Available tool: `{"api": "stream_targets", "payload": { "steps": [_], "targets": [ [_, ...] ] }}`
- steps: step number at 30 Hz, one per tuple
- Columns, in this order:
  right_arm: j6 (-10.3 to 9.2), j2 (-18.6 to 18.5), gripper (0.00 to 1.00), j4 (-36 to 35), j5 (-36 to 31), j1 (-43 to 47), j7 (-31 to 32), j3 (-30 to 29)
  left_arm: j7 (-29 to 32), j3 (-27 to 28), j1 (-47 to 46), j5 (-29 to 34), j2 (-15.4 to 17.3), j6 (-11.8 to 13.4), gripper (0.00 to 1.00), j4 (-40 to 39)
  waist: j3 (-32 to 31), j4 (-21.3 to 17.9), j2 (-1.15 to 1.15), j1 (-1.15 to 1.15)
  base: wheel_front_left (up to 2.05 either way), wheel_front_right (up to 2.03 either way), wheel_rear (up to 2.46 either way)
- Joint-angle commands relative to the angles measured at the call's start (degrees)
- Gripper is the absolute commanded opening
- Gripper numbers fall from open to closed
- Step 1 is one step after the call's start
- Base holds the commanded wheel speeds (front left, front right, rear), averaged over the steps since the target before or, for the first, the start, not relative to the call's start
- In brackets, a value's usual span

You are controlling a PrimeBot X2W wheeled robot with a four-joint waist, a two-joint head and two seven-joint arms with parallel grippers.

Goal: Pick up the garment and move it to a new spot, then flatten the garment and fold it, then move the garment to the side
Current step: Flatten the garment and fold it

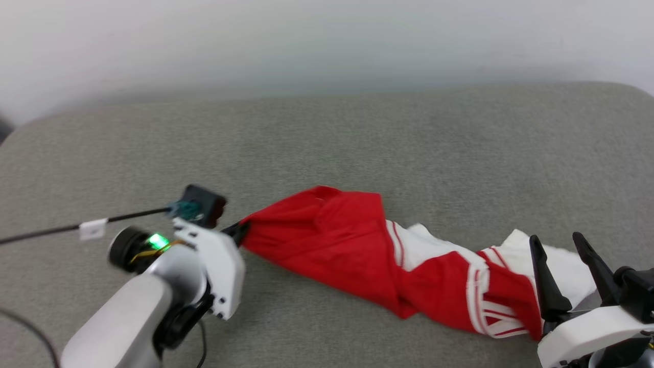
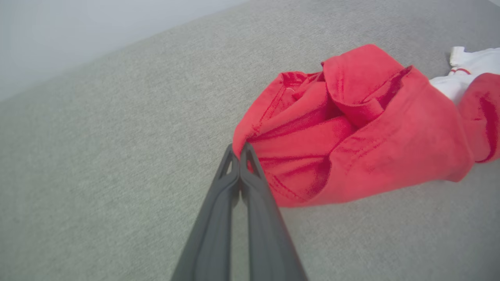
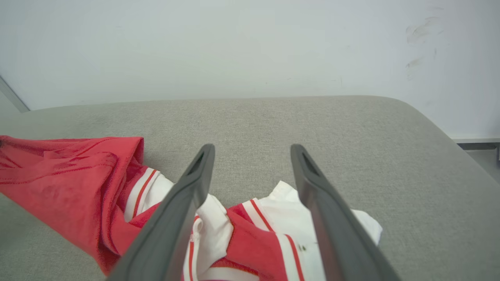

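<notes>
Garment (image 1: 347,250) lies bunched in a long twisted rope across the near half of the grey padded surface (image 1: 327,143), running from left of middle toward the near right corner. Its red body is folded in on itself, so the front is hidden and no print is readable. Red-and-white striped trim and white sleeve cloth show at the right end, partly behind the right tool (image 1: 556,240). A few dark specks on the white cloth in the right wrist view are too small to make out.

Left tool (image 1: 237,232) is closed tight, pinching the red hem at the garment's left tip; the cloth gathers to a point there. Right tool is spread wide above the white sleeve end, gripping nothing.

A white tag (image 1: 93,229) on a black cable (image 1: 51,232) is too small to read.
</notes>
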Motion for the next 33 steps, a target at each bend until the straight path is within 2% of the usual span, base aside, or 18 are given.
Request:
{"api": "stream_targets", "payload": {
  "steps": [1, 6, 9, 11, 12, 13, 14, 24, 28, 33],
  "targets": [
    [-0.04, 0.2, 1.0, -0.5, -0.4, 0.5, 0.2, -0.2, -0.5, 1.1, 2.6, -0.9, 1.1, 1.4, 0.0, -0.6, -1.6, 2.1, 0.0, 0.0, 0.0, 0.0, 0.0],
    [-0.04, 0.2, 1.0, -1.3, -0.5, 1.2, 1.0, -0.9, -3.1, 5.8, 14.4, -6.2, 3.5, 7.0, 0.0, -1.8, -2.8, 4.1, 0.0, 0.0, 0.0, 0.0, 0.0],
    [-0.04, 0.2, 1.0, -1.9, -0.6, 1.9, 1.5, -0.9, -5.4, 7.7, 24.2, -10.4, 2.6, 10.0, 0.0, -1.7, -3.5, 4.8, 0.0, 0.0, 0.0, 0.0, 0.0],
    [-0.04, 0.2, 1.0, -2.1, -0.7, 2.1, 1.6, -0.6, -6.7, 8.3, 27.6, -11.9, 1.6, 10.7, 0.0, -1.5, -3.9, 5.0, 0.0, 0.0, 0.0, 0.0, 0.0],
    [-0.04, 0.2, 1.0, -2.1, -0.7, 2.2, 1.8, -0.5, -7.4, 8.5, 28.7, -12.4, 1.2, 11.1, 0.15, -1.4, -4.2, 5.1, 0.0, 0.0, 0.0, 0.0, 0.0],
    [-0.04, 0.2, 1.0, -2.1, -0.8, 2.3, 2.0, -0.4, -8.3, 8.8, 29.7, -12.7, 0.6, 11.4, 0.65, -1.4, -4.6, 5.2, 0.0, 0.0, 0.0, 0.0, 0.0],
    [-0.04, 0.2, 1.0, -2.2, -0.8, 2.4, 2.1, -0.3, -9.3, 8.9, 30.4, -12.9, 0.1, 11.7, 1.0, -1.6, -4.8, 5.3, 0.0, 0.0, 0.0, 0.0, 0.0],
    [-0.04, 0.1, 1.0, -2.9, -0.9, 2.9, 3.5, 0.4, -21.3, 9.5, 24.3, -4.0, -1.0, 13.9, 1.0, -6.6, -6.9, 5.2, 0.0, 0.0, 0.0, 0.0, 0.0],
    [-0.04, 0.1, 1.0, -3.1, -0.9, 2.9, 3.7, 0.8, -22.6, 7.8, 18.7, -0.2, -1.7, 13.1, 1.0, -8.6, -7.1, 4.8, 0.0, 0.0, 0.0, 0.0, 0.0],
    [-0.04, 0.0, 1.0, -2.9, -0.8, 1.5, 4.0, 2.0, -21.5, 4.6, 10.8, 2.7, -3.6, 10.0, 1.0, -7.9, -6.6, 3.3, 0.0, 0.0, 0.0, 0.0, 0.0]
  ]
}}
